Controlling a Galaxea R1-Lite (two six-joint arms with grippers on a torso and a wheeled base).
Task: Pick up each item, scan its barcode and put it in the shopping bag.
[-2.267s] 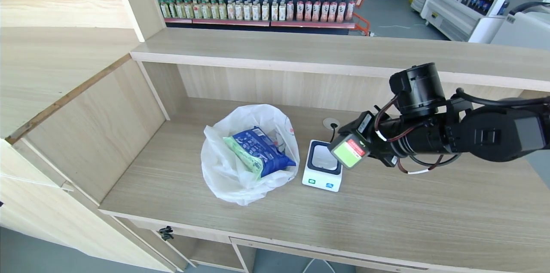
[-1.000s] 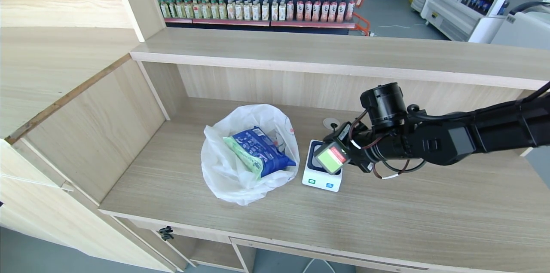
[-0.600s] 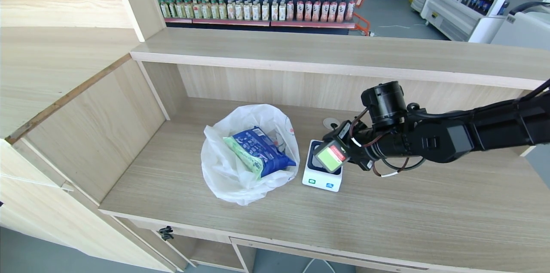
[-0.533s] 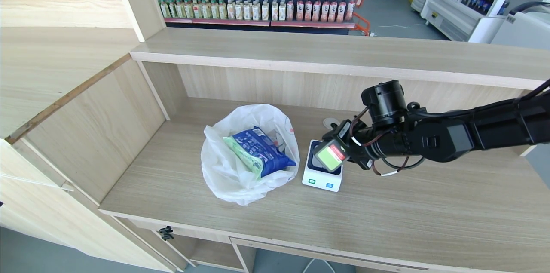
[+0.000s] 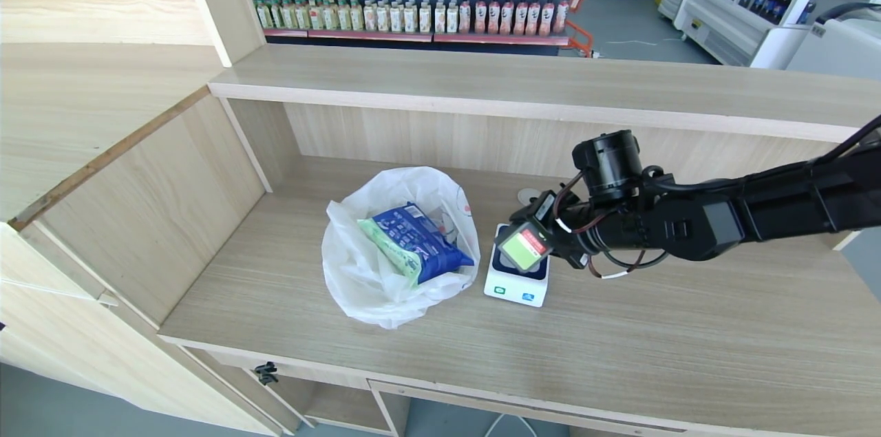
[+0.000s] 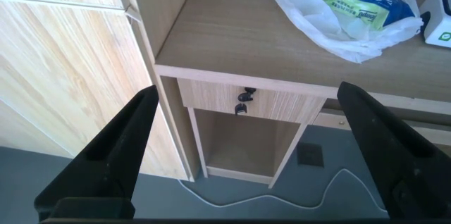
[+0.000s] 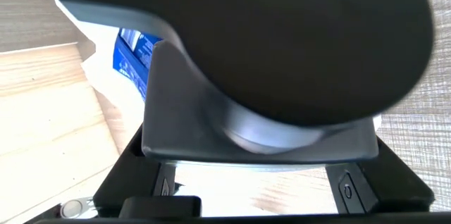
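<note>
I judge this to be the scan step. My right pincer point(image 5: 545, 237) is clamped on the small green-and-red item point(image 5: 523, 249) and holds it tilted just above the white scanner point(image 5: 515, 282), over the 12 o'clock end of its window. I cannot see whether the barcode faces the glass, or whether a read has registered.

If the scan is done, the next move carries the item toward 9 o'clock to the shopping bag point(image 5: 358, 285), which stands just beside the scanner on the table point(image 5: 619, 340). I would need to lift over the bag's rim and let go above the blue packet point(image 5: 420, 241) already inside.

My left pincer point(image 6: 246, 160) is spread wide and holds nothing. It hangs low off the table's front edge, at about 7 o'clock from the bag.
</note>
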